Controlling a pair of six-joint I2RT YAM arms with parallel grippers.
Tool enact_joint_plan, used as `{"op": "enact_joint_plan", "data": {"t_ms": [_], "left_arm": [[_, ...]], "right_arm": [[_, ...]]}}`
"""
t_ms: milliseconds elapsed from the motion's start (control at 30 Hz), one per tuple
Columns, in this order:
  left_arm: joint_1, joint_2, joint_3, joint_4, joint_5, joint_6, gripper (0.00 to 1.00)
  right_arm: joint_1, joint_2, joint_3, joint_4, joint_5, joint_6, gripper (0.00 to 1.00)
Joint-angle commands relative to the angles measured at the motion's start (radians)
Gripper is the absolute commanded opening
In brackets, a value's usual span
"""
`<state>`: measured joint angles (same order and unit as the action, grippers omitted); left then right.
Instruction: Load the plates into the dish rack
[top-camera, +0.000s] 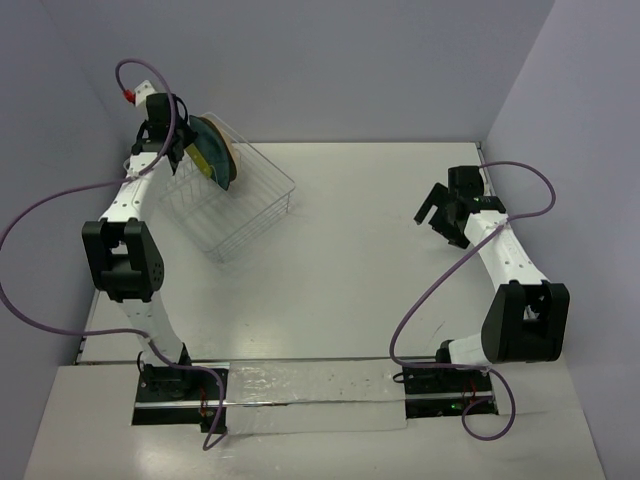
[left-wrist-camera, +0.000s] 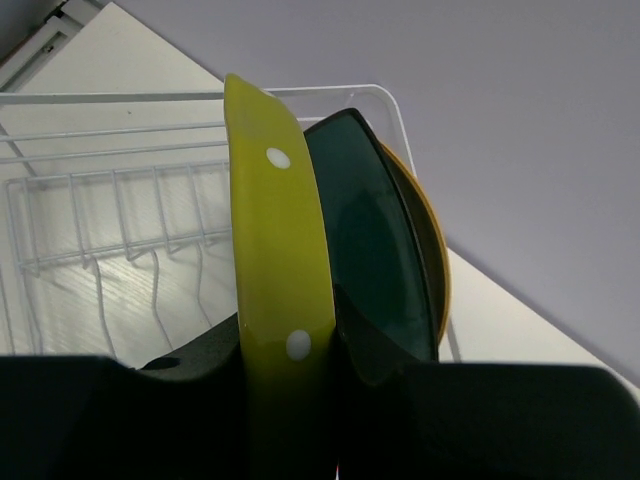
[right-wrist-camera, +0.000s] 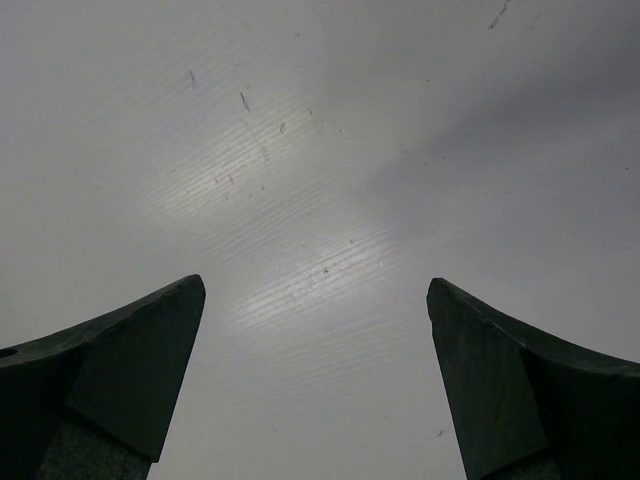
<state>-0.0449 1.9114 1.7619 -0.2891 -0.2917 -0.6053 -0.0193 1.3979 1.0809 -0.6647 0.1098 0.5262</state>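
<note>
The left pincer (left-wrist-camera: 290, 350) is clenched on the rim of the yellow plate (left-wrist-camera: 275, 250). It holds the plate on edge so that it can stand in the rack (left-wrist-camera: 100, 180) rather than lie flat. The plate rises straight out from between the fingers, already inside the rack. Just to the pincer's right stands the teal plate (left-wrist-camera: 372, 240), also upright, close against the yellow one. Beyond it an orange-edged rim shows, likely the cream plate (left-wrist-camera: 440, 280). Packed this way, all three share one corner. By my judgement only lowering the yellow plate into place and letting go remain. The right pincer (right-wrist-camera: 315, 330) hangs released, with nothing between its fingers and only bare table (right-wrist-camera: 320, 130) beneath. It is well apart from the rack, probably to stay out of the way.
</note>
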Motion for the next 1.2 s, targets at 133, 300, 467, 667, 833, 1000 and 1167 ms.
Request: {"op": "enact_joint_plan", "data": {"t_ms": [133, 300, 467, 667, 833, 1000, 1167], "left_arm": [[0.016, -0.041, -0.01, 0.151, -0.014, 0.025, 0.0], [0.022, -0.024, -0.023, 0.159, 0.008, 0.037, 0.0], [0.021, -0.013, -0.07, 0.22, 0.047, 0.05, 0.0], [0.021, -0.006, -0.103, 0.246, 0.064, 0.068, 0.0], [0.022, 0.01, -0.118, 0.231, 0.052, 0.073, 0.0], [0.022, 0.036, -0.11, 0.215, 0.069, 0.069, 0.0], [0.021, 0.06, -0.13, 0.26, 0.122, 0.102, 0.12]], "right_arm": [[0.007, -0.017, 0.03, -0.013, 0.041, 0.006, 1.0], [0.007, -0.014, 0.024, -0.006, 0.035, 0.011, 1.0], [0.006, -0.01, 0.022, -0.005, 0.031, 0.012, 1.0], [0.007, -0.008, 0.02, -0.009, 0.031, 0.013, 1.0], [0.005, -0.009, 0.02, -0.01, 0.034, 0.01, 1.0], [0.007, -0.01, 0.024, -0.015, 0.044, 0.004, 1.0], [0.007, -0.011, 0.021, -0.014, 0.047, 0.001, 1.0]]}}
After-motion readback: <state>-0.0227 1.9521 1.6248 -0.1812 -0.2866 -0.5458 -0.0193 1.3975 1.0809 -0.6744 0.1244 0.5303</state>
